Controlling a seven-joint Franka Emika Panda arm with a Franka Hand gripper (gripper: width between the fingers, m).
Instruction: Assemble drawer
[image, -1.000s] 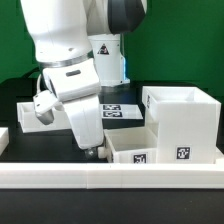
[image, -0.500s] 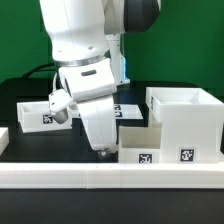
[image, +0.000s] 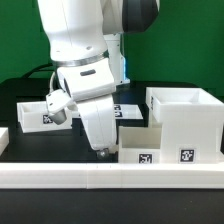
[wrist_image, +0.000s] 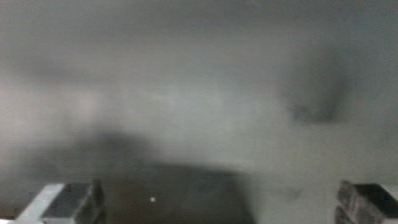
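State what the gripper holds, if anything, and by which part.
Nothing: the gripper is open, jaws wide apart with nothing between them, low beside a small tray.

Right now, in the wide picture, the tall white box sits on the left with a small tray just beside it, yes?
Not quite. The tall box sits on the exterior view's right, not its left. The rest holds: a small tray lies just beside it. The exterior view shows this.
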